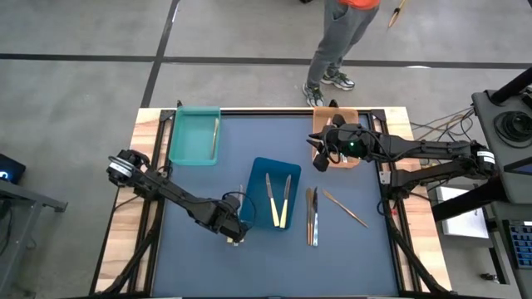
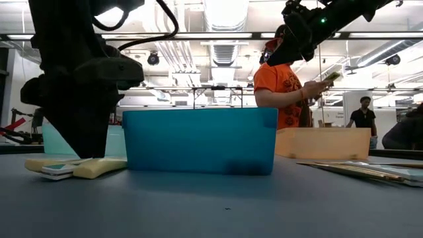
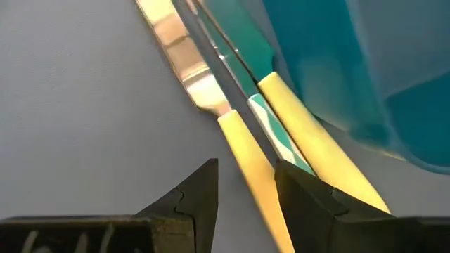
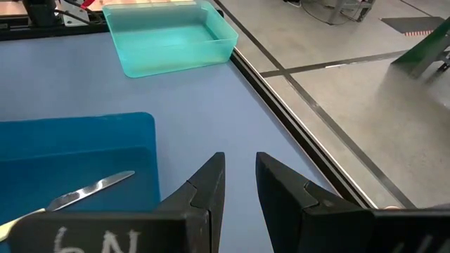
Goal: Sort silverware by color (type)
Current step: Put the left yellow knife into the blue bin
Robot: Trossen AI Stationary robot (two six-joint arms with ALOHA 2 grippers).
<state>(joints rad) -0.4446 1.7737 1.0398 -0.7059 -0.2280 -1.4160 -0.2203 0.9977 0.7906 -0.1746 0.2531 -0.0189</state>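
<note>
The left claw is hovering low over the worktop just outside the blue tray, its jaws standing partly apart and straddling a cream-yellow handled knife without yet closing on it. A second cream-yellow handled utensil is lying right alongside, between that knife and the tray wall.

To do this well, the claw should be closing on one handle only, squarely across it, then lifting straight up so the neighbour is not dragged. Two matching pieces are already lying in the blue tray.

The right claw is waiting high above the orange tray, jaws narrowly apart and holding nothing.
</note>
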